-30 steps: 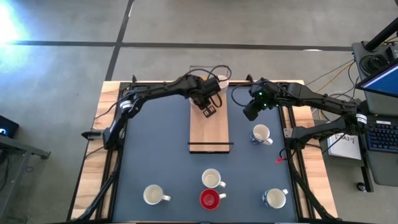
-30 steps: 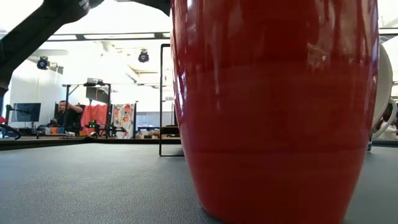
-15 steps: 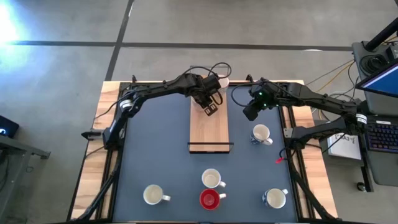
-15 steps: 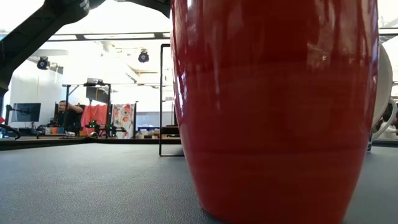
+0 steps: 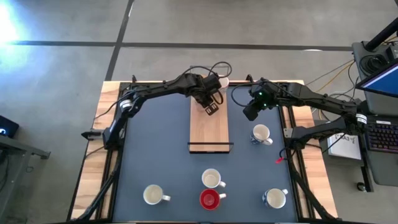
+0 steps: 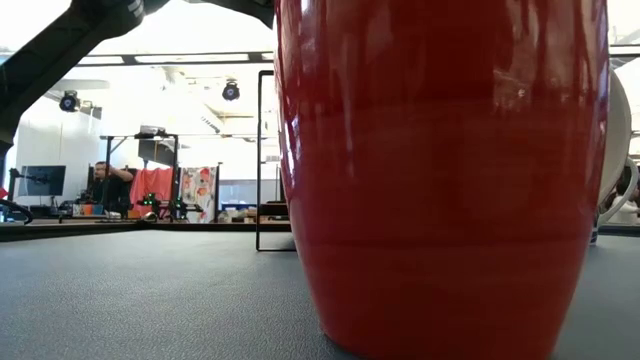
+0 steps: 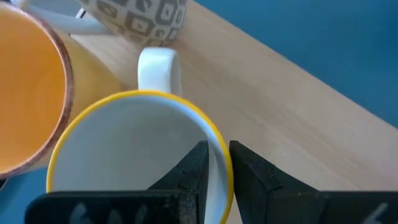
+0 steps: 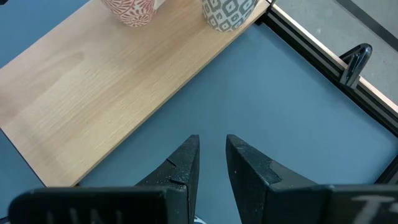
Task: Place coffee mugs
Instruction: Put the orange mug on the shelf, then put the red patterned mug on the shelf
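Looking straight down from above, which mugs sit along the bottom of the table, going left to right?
White mug → white mug and red mug, one behind the other → white mug.

- No text, label, brand, number or sign can be read in any of the views.
- Only printed patterns are seen on two mugs (image 8: 230,12) (image 8: 129,10) on the wooden board (image 8: 106,81); no lettering can be made out.

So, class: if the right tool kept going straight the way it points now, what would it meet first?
Probably the bare mat; the right tool points there, beside the board, though depth is unclear.
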Controlling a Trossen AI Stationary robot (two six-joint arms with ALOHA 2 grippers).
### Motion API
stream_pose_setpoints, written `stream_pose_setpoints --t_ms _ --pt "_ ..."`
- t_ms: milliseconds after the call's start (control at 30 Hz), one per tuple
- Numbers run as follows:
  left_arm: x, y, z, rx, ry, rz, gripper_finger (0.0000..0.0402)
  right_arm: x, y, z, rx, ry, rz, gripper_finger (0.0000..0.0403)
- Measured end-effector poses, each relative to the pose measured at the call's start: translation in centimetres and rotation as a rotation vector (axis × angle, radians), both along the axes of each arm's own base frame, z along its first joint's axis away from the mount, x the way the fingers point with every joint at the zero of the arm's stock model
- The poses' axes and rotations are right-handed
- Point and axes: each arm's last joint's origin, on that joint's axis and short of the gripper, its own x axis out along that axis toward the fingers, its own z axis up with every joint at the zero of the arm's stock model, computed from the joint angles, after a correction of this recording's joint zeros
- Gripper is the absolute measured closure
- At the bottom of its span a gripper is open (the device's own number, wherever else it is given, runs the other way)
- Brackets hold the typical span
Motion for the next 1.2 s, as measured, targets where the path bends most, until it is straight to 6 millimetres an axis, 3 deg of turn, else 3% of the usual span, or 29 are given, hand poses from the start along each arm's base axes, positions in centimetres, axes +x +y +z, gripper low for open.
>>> stream_pose_setpoints --t_ms 500,767,1000,1200 --pt "-1.4 -1.3 2.8 0.02 -0.027 0.05 0.0308 0.0 0.0 0.0 0.0 0.0 0.0 0.0335" --pt "-3.4 -5.7 5.5 0.053 0.063 0.025 0.03 0.0 0.0 0.0 0.0 0.0 0.0 0.0335" --pt "-6.1 -10.0 5.8 0.036 0.188 0.005 0.0282 0.0 0.0 0.0 0.0 0.0 0.0 0.0335" --pt "-10.0 -14.6 5.3 0.011 0.185 0.034 0.0274 0.0 0.0 0.0 0.0 0.0 0.0 0.0335"
